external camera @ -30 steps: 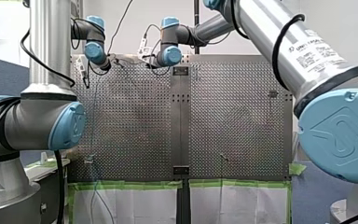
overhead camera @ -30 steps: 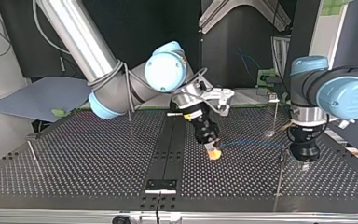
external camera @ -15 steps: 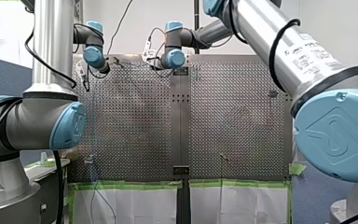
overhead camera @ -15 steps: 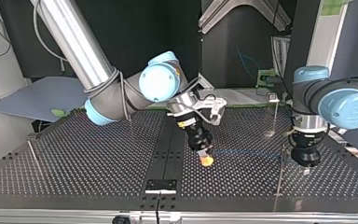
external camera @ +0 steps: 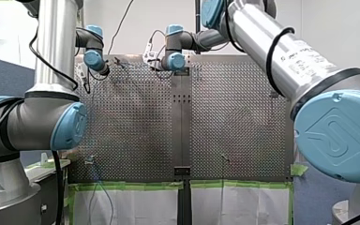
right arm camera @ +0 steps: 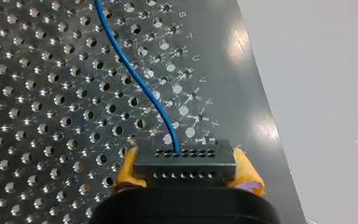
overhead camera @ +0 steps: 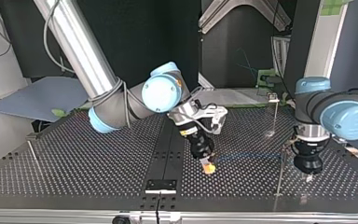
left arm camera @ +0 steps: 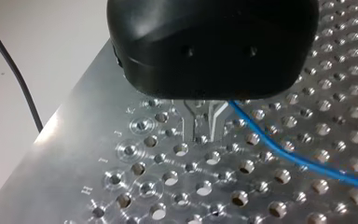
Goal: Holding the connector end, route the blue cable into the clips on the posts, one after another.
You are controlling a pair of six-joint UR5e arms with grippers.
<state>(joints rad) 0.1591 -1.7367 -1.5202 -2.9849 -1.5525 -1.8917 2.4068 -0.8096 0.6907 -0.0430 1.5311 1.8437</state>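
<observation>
Connector [right arm camera: 185, 161] sits clamped between the yellow pads [right arm camera: 127, 171] of my right gripper [right arm camera: 186, 169]; the blue cable [right arm camera: 135, 74] runs ahead over the table [right arm camera: 37, 116]. In the top view my left gripper [overhead camera: 309, 176] stands at 3 o'clock from it. Its fingers [left arm camera: 189, 123] are nearly together beside the cable, and I cannot tell whether they grasp it.

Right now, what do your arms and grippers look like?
My left arm and my right arm are silver tubes with blue joint caps and black cables. My right gripper has yellow pads; my left gripper is black.
</observation>
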